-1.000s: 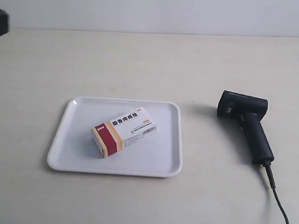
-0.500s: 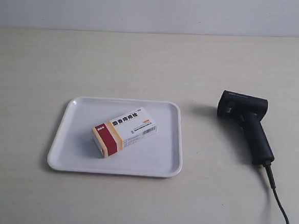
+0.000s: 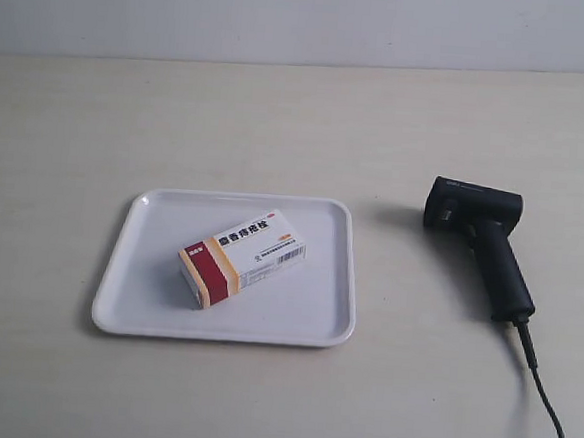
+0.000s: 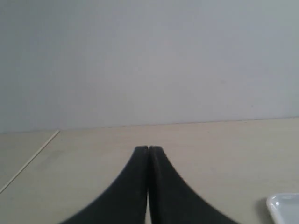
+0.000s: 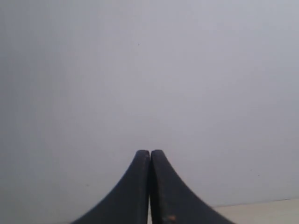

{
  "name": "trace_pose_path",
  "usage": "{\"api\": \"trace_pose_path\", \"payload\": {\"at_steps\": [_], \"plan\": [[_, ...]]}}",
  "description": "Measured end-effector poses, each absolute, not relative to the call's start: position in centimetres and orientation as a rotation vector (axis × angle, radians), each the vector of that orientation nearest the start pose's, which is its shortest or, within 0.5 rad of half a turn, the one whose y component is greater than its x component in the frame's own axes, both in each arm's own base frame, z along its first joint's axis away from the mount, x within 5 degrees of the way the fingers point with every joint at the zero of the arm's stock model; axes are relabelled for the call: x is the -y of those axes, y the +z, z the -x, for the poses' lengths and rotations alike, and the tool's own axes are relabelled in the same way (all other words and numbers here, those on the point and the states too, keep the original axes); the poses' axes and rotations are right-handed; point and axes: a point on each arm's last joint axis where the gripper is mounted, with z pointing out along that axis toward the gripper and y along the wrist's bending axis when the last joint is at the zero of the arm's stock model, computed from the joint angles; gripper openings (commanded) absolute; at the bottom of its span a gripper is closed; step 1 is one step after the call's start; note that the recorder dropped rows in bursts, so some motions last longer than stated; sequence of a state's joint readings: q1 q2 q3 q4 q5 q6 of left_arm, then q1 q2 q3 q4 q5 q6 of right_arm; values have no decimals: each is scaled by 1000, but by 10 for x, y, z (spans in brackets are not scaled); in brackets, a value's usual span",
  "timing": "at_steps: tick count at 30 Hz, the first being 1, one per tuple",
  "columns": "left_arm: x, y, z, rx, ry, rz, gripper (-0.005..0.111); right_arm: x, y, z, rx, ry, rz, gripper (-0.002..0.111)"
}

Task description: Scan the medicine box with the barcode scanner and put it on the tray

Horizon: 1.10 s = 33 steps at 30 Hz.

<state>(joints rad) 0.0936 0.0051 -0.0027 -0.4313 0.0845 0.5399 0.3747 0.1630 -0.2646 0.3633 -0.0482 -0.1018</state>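
The white medicine box (image 3: 242, 258) with its red and orange band lies flat inside the white tray (image 3: 126, 298), barcode side facing the front. The black barcode scanner (image 3: 479, 242) lies on its side on the table at the exterior view's right, apart from the tray, its cable (image 3: 545, 402) trailing to the front edge. Neither arm shows in the exterior view. My left gripper (image 4: 148, 148) is shut with nothing between its fingers, above the bare table, with a corner of the tray (image 4: 282, 207) in its view. My right gripper (image 5: 150, 152) is shut and empty, facing the wall.
The beige table (image 3: 279, 118) runs back to a pale wall (image 3: 306, 20). A thin seam line (image 4: 28, 161) crosses the table in the left wrist view.
Both arms, seen a second ago at the exterior view's upper left and right edges, have drawn out of that view. The box, tray and scanner have not moved.
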Motion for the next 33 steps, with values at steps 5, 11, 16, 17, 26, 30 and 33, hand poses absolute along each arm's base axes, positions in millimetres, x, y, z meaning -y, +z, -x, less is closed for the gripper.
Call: {"api": "trace_pose_path", "payload": {"at_steps": [5, 11, 16, 17, 26, 30, 33], "plan": [[-3, 201, -57, -1628, 154, -52, 3, -20, 297, -55, -1355, 526, 62, 0], [-6, 198, -56, -1663, 137, 18, 3, -20, 297, -55, -1355, 526, 62, 0], [-6, 197, -56, -1675, 140, 23, 3, -20, 297, -55, -1355, 528, 60, 0], [-6, 197, -56, -1674, 138, 26, 3, -20, 297, -55, -1355, 528, 60, 0], [-6, 197, -56, -1675, 142, 22, 3, -20, 297, -55, -1355, 530, 59, 0], [-6, 197, -56, -1675, 142, 22, 3, -20, 297, -55, -1355, 530, 59, 0], [-6, 197, -56, -1675, 140, 24, 3, -20, 297, -55, -1355, 530, 59, 0]]}}
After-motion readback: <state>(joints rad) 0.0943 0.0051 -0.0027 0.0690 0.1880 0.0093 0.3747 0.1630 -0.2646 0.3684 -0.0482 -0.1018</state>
